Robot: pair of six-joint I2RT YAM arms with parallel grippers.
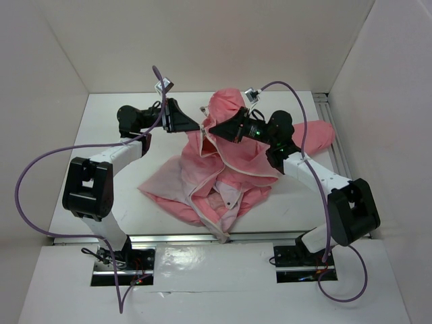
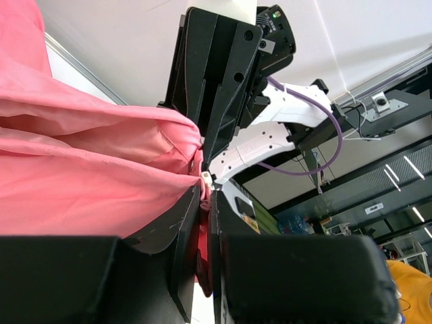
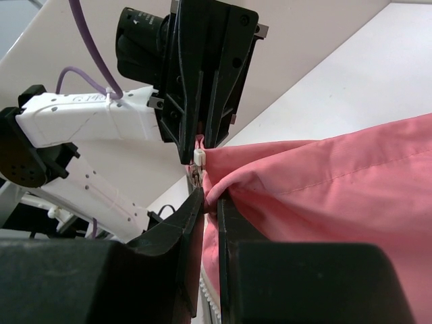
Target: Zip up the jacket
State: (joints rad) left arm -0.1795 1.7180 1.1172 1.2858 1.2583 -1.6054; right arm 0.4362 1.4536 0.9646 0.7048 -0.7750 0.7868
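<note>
The salmon-pink jacket (image 1: 233,169) lies crumpled and unzipped at the table's middle, its pale lining (image 1: 172,182) turned up on the left. Both grippers meet tip to tip at its raised far edge. My left gripper (image 1: 198,126) is shut on a fold of the jacket (image 2: 81,175), pinched between its fingers (image 2: 182,216). Facing it, my right gripper (image 1: 212,129) is shut on the jacket (image 3: 324,182) just below a small white zipper piece (image 3: 200,157). Zipper teeth (image 3: 212,307) hang below the right gripper (image 3: 210,202). The left gripper (image 2: 208,202) nearly touches the same white zipper piece (image 2: 206,177).
My right arm (image 1: 307,169) reaches over the jacket's right sleeve (image 1: 317,135). A metal rail (image 1: 335,145) runs along the table's right side and another (image 1: 202,237) along the near edge. White walls close in the back and sides. Purple cables (image 1: 40,162) loop off both arms.
</note>
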